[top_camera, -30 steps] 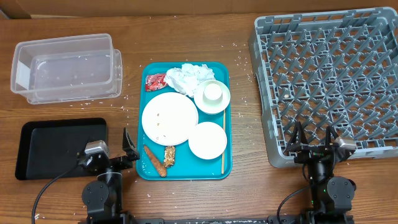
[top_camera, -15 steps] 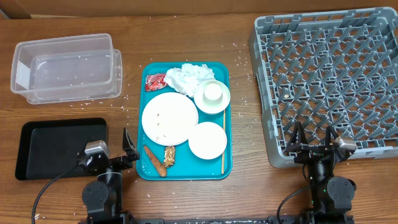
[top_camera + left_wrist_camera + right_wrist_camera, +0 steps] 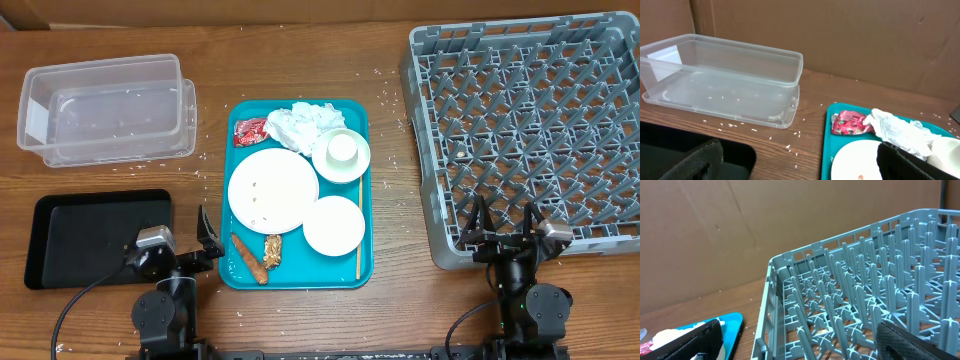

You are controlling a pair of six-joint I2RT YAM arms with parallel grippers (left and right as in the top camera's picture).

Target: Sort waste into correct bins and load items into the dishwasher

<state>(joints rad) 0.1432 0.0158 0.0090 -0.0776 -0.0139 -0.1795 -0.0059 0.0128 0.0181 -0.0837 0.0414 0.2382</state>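
A teal tray [image 3: 357,135] in the middle holds a large white plate [image 3: 271,189], a small white plate [image 3: 333,224], a white cup on a saucer [image 3: 342,150], a crumpled white napkin [image 3: 302,123], a red wrapper [image 3: 250,130], a carrot-like scrap [image 3: 247,258], a brown scrap [image 3: 272,250] and a wooden chopstick [image 3: 358,230]. The grey dishwasher rack [image 3: 530,130] stands at the right. My left gripper [image 3: 178,236] is open and empty at the front left, beside the tray. My right gripper [image 3: 508,222] is open and empty at the rack's front edge. The left wrist view shows the wrapper [image 3: 849,124] and napkin [image 3: 900,128].
A clear plastic bin [image 3: 108,110] stands at the back left, seen also in the left wrist view [image 3: 725,75]. A black tray [image 3: 95,235] lies at the front left. Rice grains are scattered on the wooden table. The rack fills the right wrist view [image 3: 865,305].
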